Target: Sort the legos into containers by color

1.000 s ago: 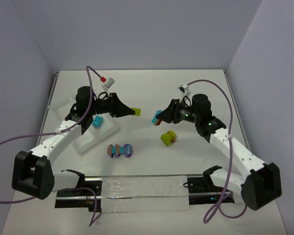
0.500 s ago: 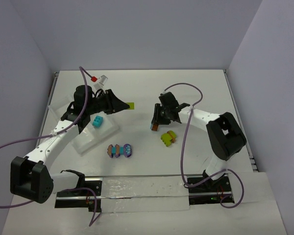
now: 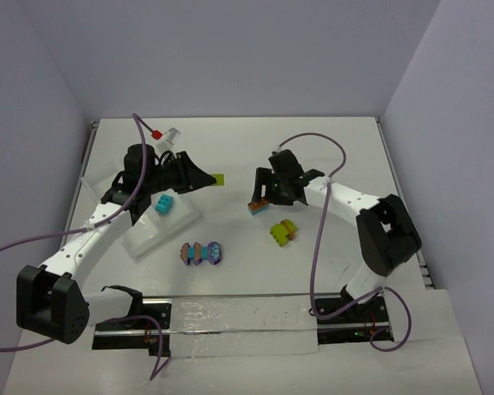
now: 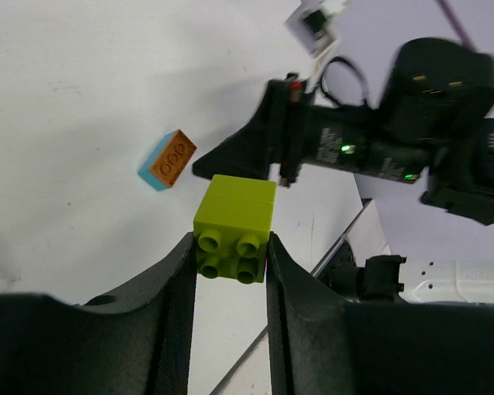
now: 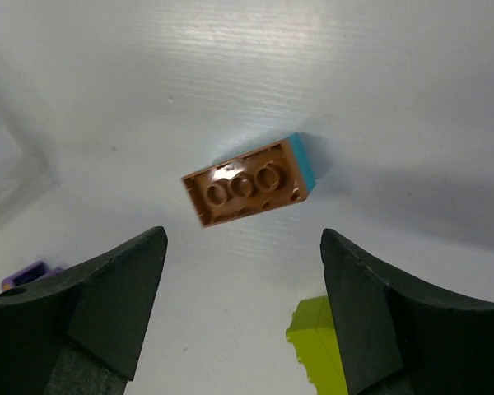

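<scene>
The lime brick (image 4: 235,226) is pinched by its sides in the left gripper (image 4: 229,255), in the air just beyond the tray (image 3: 148,237). To do this well, I would swing it back over the tray, choose a compartment other than the one with the turquoise brick (image 3: 163,204), and lower it close before letting go.

The right gripper (image 5: 240,247) stands wide above the orange and turquoise pair (image 5: 247,189) lying on the surface (image 3: 230,148). The left wrist view and the top view show the grip on the lime brick. Only the top view shows the turquoise brick in the tray.
</scene>
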You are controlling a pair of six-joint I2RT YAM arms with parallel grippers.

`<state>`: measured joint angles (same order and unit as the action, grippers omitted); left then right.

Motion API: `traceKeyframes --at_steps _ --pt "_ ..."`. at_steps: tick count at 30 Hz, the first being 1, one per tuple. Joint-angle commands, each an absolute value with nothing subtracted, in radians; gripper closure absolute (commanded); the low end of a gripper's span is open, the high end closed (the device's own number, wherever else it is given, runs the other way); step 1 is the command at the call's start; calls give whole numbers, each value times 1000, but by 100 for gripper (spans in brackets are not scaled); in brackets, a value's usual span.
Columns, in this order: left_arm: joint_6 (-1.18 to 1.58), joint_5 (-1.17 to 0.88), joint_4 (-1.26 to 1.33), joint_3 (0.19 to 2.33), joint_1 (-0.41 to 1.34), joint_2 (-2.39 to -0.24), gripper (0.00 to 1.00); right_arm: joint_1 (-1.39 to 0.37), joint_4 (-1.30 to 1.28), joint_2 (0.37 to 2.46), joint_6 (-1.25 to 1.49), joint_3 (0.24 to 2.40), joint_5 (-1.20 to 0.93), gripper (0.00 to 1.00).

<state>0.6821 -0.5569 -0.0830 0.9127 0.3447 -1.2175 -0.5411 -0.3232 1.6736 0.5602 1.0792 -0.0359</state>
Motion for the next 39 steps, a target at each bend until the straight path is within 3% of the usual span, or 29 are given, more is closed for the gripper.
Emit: traceKeyframes --at_steps 1,9,14,21,39 --pt "634 -643 -78 971 341 -1208 100 -548 -257 1450 478 1101 -88 20" --pt "589 -851 -22 973 341 -1213 100 -540 189 1178 455 886 -590 27" --pt "614 -940 75 951 341 -1194 100 -541 223 1221 488 922 -753 20" --pt "684 -1039 215 911 341 -1154 100 -541 311 1262 549 919 -804 24" --pt "670 -1057 187 928 341 -1157 100 -557 476 1348 674 953 -927 35"
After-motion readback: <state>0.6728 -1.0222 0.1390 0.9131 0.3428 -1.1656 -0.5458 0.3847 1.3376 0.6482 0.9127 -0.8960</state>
